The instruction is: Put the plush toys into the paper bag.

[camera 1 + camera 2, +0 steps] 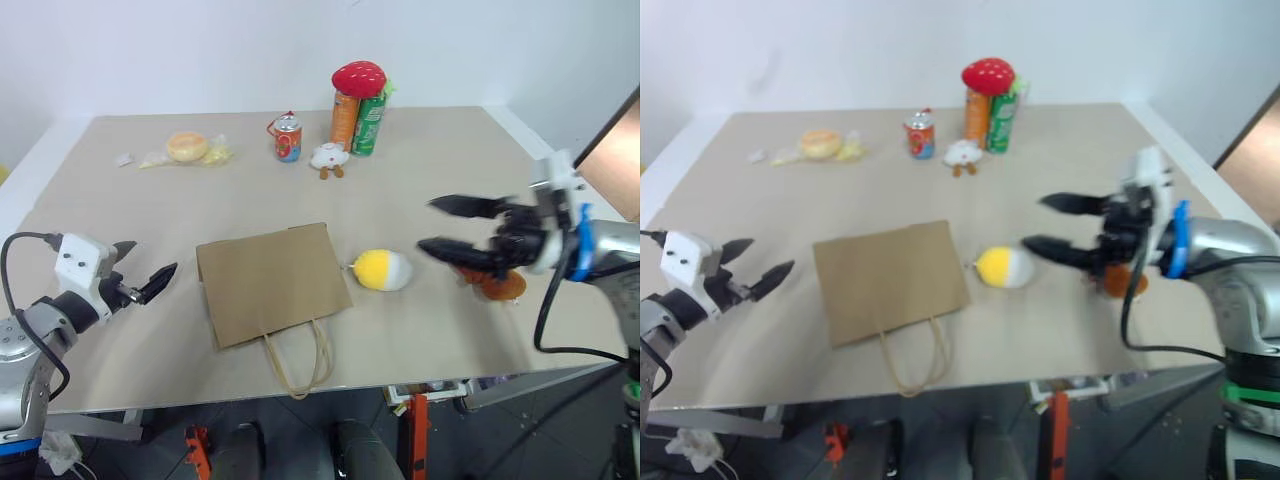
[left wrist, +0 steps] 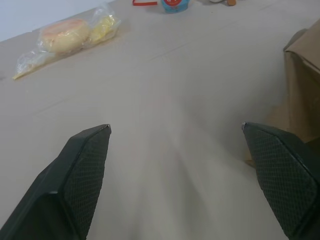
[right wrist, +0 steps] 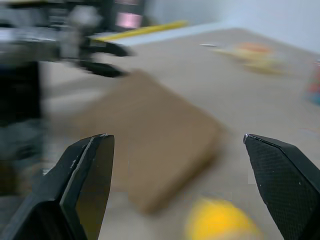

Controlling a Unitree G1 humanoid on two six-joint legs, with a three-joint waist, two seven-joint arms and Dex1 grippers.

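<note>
The paper bag (image 1: 272, 283) lies flat near the front edge of the worktop (image 1: 440, 170), its cord handles (image 1: 297, 363) reaching toward that edge. The yellow-and-white plush toy (image 1: 384, 270) lies just beside the bag on the side toward the right edge. The reddish-brown plush toy (image 1: 503, 285) is mostly hidden behind the right pincer (image 1: 432, 225), which hangs over the worktop with its jaws spread wide and nothing between them. The left pincer (image 1: 150, 262) hovers near the front left corner, also released and empty, apart from the bag. Toward the back edge stand a soda can (image 1: 288, 138), two tall canisters (image 1: 357, 122) topped by a red plush, a small white toy (image 1: 328, 157) and a bagged bun (image 1: 187, 148).
</note>
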